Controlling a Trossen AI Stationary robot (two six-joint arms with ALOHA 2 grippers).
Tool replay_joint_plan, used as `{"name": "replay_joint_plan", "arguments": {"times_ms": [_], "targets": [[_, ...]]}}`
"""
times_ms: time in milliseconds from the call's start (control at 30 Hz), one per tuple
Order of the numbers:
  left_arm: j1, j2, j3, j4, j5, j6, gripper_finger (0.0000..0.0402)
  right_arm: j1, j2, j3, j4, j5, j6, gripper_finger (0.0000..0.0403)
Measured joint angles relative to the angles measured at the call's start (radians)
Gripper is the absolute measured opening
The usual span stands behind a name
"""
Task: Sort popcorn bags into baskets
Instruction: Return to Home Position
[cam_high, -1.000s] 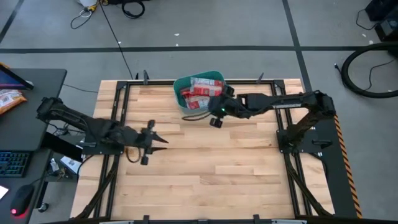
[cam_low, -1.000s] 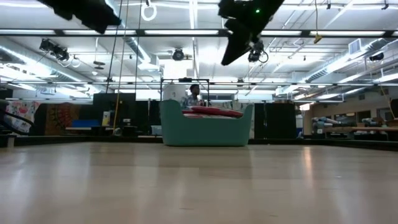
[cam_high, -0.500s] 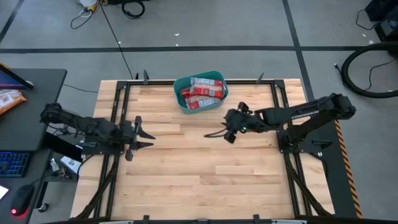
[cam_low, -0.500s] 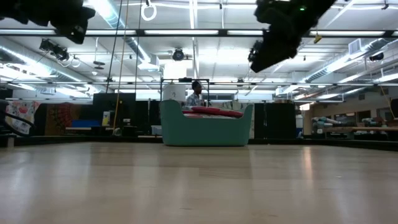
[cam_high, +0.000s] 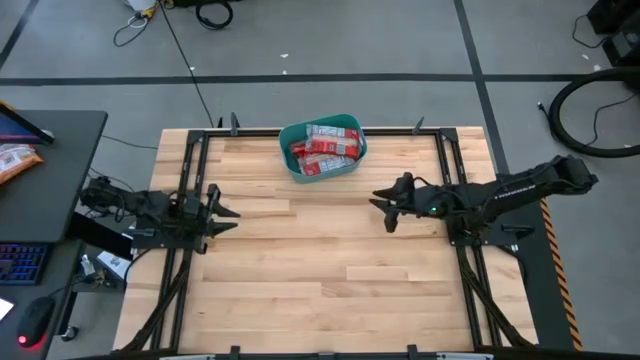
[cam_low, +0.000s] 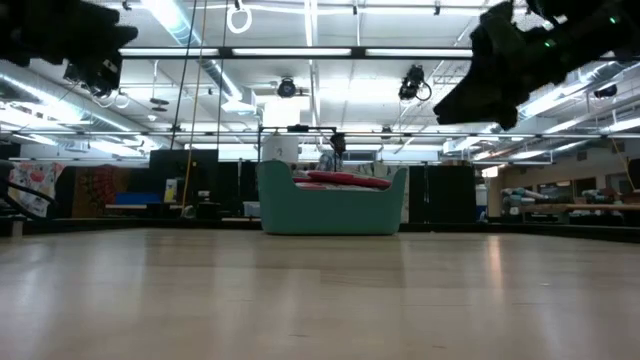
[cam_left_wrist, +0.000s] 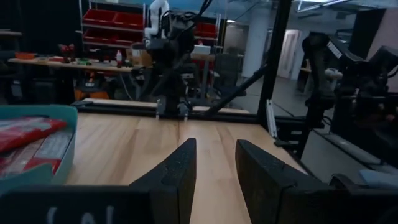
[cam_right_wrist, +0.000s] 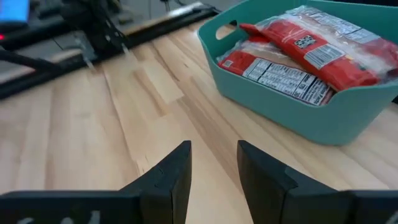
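1. the popcorn bags (cam_high: 323, 150) all lie heaped in the teal tub (cam_high: 354, 166) at the far middle of the wooden table (cam_high: 320, 290); the top ones rise a little above its rim, and none shows on the bare wood.
2. the packets look light, flat and soft, with a slick wrapper that probably crinkles and slides. a pinch across a short edge or a sealed seam would likely hold better than a squeeze on the puffy middle.
3. the left gripper (cam_high: 228, 212) hangs above the table's left edge, its jaws a narrow gap apart with nothing between them.
4. the right gripper (cam_high: 380, 205) hangs over the right side of the table, well apart from the tub, its jaws also parted a little and empty.
5. against a second ago: the right gripper was just beside the tub then and has drawn back toward its own base. the left gripper has also pulled back from nearer the middle to the edge. the tub and its heap have not moved.
6. the sorting looks finished, and both arms seem to be retreating to rest.
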Motion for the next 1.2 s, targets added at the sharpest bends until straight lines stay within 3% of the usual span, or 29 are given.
{"name": "replay_joint_plan", "arguments": {"times_ms": [200, 300, 400, 733, 900, 1033, 1200], "targets": [[-0.001, -0.021, -0.058, 0.000, -0.012, -0.017, 0.0117, -0.016, -0.092, -0.187, 0.223, -0.071, -0.049, 0.0134], [-0.002, -0.021, -0.076, 0.006, -0.012, 0.015, 0.0117, -0.034, -0.128, -0.300, 0.386, -0.149, -0.108, 0.0134], [-0.002, -0.021, -0.108, 0.065, -0.013, 0.060, 0.0117, -0.069, -0.161, -0.420, 0.567, -0.151, -0.103, 0.0134], [-0.001, -0.021, -0.153, 0.155, 0.004, 0.109, 0.0117, -0.181, -0.218, -0.432, 0.545, -0.112, -0.109, 0.0134], [-0.002, -0.021, -0.153, 0.154, 0.101, 0.102, 0.0117, -0.196, -0.218, -0.432, 0.543, -0.012, -0.114, 0.0134], [-0.001, -0.021, -0.153, 0.153, 0.175, 0.111, 0.0117, -0.199, -0.218, -0.432, 0.543, -0.016, -0.107, 0.0134], [0.000, -0.019, -0.153, 0.133, 0.151, 0.111, 0.0117, -0.199, -0.218, -0.432, 0.543, -0.020, -0.108, 0.0134]]}}
